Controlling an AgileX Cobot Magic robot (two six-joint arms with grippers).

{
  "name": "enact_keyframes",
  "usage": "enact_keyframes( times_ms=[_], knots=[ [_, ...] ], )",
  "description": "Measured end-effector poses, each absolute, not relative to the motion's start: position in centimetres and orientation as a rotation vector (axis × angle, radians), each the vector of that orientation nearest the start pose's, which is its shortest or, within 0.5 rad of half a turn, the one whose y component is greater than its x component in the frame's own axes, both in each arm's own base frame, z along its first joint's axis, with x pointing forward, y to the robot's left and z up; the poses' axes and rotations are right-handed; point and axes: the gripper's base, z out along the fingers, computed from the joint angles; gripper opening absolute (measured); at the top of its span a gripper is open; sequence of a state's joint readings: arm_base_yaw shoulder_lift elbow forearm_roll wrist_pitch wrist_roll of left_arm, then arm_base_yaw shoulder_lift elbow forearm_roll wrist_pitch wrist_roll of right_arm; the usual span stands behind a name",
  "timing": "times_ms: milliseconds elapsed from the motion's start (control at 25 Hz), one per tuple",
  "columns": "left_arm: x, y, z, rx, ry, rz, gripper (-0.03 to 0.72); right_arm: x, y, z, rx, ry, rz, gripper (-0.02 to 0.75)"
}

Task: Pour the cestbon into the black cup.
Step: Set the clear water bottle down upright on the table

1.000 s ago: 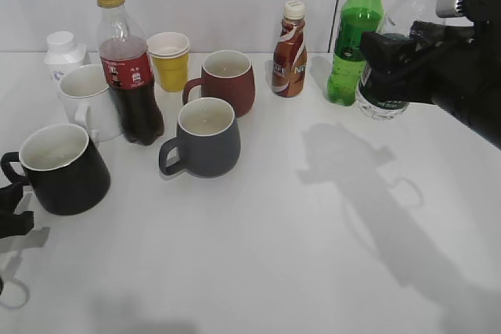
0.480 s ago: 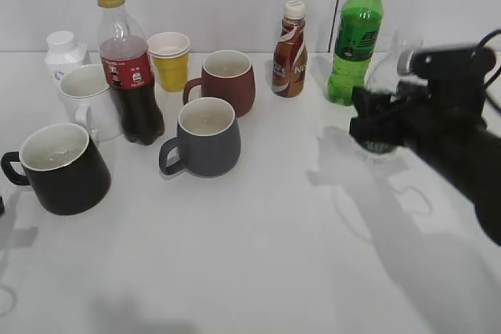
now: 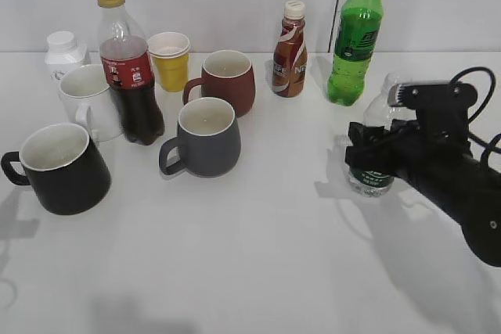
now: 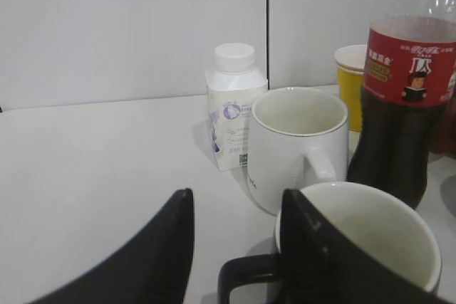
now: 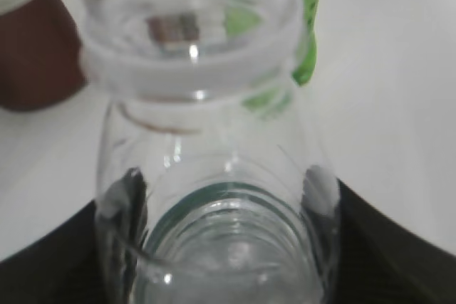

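Observation:
The cestbon (image 3: pixel 371 179), a small clear bottle with a dark green label and no cap, stands upright at the right. I cannot tell if its base touches the table. My right gripper (image 3: pixel 366 154) is shut on its body. In the right wrist view the bottle (image 5: pixel 214 169) fills the space between the jaws (image 5: pixel 224 240). The black cup (image 3: pixel 64 170) sits at the front left, its handle pointing left. In the left wrist view my left gripper (image 4: pixel 239 243) is open. The handle of the cup (image 4: pixel 367 236) lies beyond its fingers. This gripper is outside the exterior view.
A white mug (image 3: pixel 88 99), a cola bottle (image 3: pixel 129 76), a dark grey mug (image 3: pixel 205 137), a brown-red mug (image 3: pixel 227 82), a yellow cup (image 3: pixel 169 60) and a small white bottle (image 3: pixel 61 51) crowd the back left. A coffee bottle (image 3: pixel 290 51) and a green soda bottle (image 3: pixel 354 37) stand behind the cestbon.
My right gripper has carried the cestbon from beside the green soda bottle forward and down. The left gripper, earlier at the left edge of the exterior view, no longer shows there.

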State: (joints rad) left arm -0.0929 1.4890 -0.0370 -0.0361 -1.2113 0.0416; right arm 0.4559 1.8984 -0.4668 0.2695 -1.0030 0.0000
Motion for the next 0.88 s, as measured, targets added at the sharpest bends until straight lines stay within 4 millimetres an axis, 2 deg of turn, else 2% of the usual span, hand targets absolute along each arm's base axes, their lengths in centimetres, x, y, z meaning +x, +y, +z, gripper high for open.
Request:
enact_keyframes(
  times_ms=[280,440,560,720,880],
  knots=[
    [17.8,-1.4,15.3,0.083,1.722,-0.02,0.32,26.8,10.9,10.6,-0.15,1.911,0.186,0.506],
    [17.8,-1.4,15.3,0.083,1.722,-0.02,0.32,26.8,10.9,10.6,-0.15,1.911,0.186,0.584],
    [17.8,-1.4,15.3,0.054,1.724,-0.046,0.32,26.8,10.9,10.8,-0.163,1.899,0.178,0.607],
    [17.8,-1.4,15.3,0.024,1.724,-0.072,0.321,26.9,10.9,12.5,-0.18,1.838,0.17,0.614],
    [17.7,-1.4,15.8,0.021,1.698,-0.079,0.322,26.6,10.7,16.1,-0.199,1.727,0.148,0.613]
  ],
)
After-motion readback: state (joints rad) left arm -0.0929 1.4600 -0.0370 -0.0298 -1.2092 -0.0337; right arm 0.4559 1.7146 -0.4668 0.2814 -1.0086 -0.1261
